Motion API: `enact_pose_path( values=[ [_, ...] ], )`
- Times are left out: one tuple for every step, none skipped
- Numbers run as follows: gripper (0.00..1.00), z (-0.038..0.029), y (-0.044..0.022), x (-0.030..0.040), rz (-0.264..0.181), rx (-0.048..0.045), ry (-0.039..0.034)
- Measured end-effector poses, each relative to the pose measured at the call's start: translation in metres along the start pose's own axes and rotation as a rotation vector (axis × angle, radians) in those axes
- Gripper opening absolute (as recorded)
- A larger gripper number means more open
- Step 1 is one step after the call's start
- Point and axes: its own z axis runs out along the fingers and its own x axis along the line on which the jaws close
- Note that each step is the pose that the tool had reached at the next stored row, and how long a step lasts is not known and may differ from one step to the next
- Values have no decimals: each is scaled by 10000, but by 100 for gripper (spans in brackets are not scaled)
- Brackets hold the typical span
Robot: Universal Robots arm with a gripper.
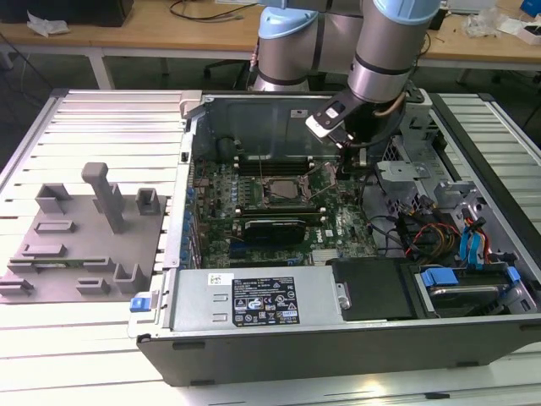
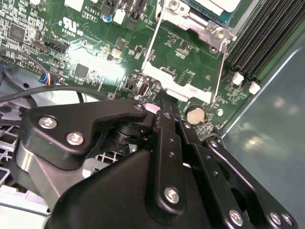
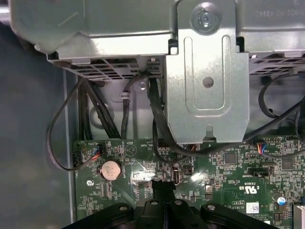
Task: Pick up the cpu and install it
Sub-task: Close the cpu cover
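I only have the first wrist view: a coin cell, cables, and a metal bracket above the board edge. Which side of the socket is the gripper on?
Observer: In the exterior view the gripper is low over the motherboard, on the exterior view's right of the socket.
Operator: Is the cpu in the socket?
Observer: In the second wrist view a pale-topped chip, apparently the cpu, lies within the socket's frame.
Operator: And the load plate?
Observer: The same view shows the load plate not over the chip. It reaches toward the gripper's tip, with its free end close by.
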Motion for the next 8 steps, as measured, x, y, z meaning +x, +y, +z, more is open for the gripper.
enact_pose_path(
  values=[
    [11,-1,-11,0,-1,-4,1],
    [11,-1,-22,-1,-1,-9,2],
    [11,-5,-37,-1,-1,-17,9],
    [11,-12,-43,-1,-1,-21,14],
    [11,-21,-46,-1,-1,-25,15],
    [11,-39,-48,-1,-3,-30,21],
    [11,-52,-51,-1,-1,-36,28],
    [11,-60,-55,-1,-2,-41,33]
  ],
)
